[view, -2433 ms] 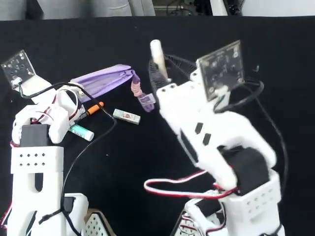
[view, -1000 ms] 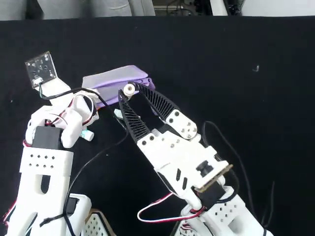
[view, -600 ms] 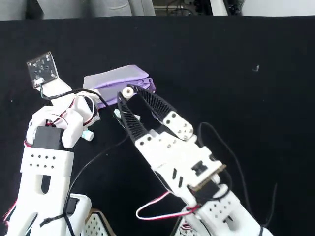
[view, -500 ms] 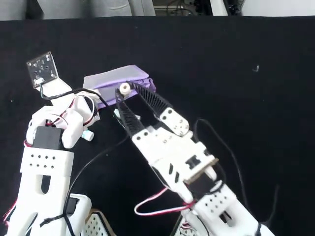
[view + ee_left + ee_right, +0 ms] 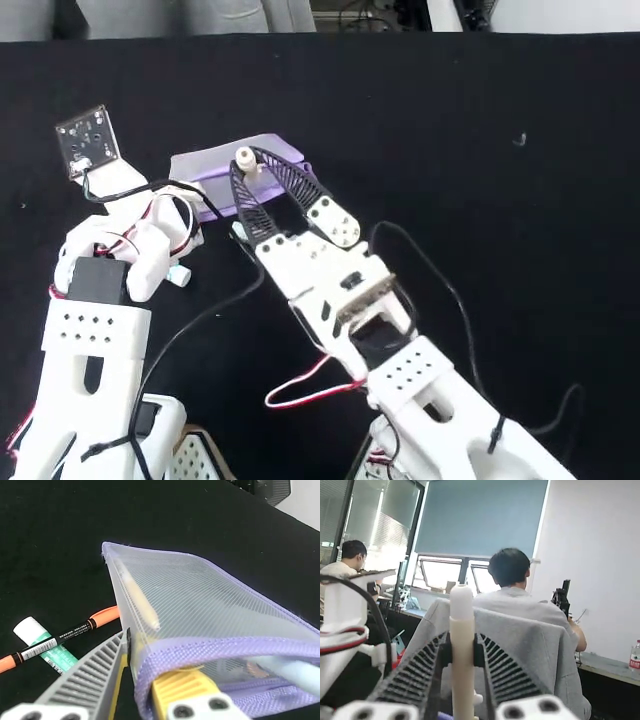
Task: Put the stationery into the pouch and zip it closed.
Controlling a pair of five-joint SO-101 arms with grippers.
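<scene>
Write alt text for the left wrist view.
The left end effector clamps the purple-trimmed edge of a translucent mesh pouch, which has a pale pencil inside. An orange pen and a green-and-white tube lie together on the black table beside the pouch.

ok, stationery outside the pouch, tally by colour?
Orange pen: 1
Green-and-white tube: 1
Cream stick, in the right gripper: 1
Pale-green piece, mostly hidden: 1
Total: 4
</scene>
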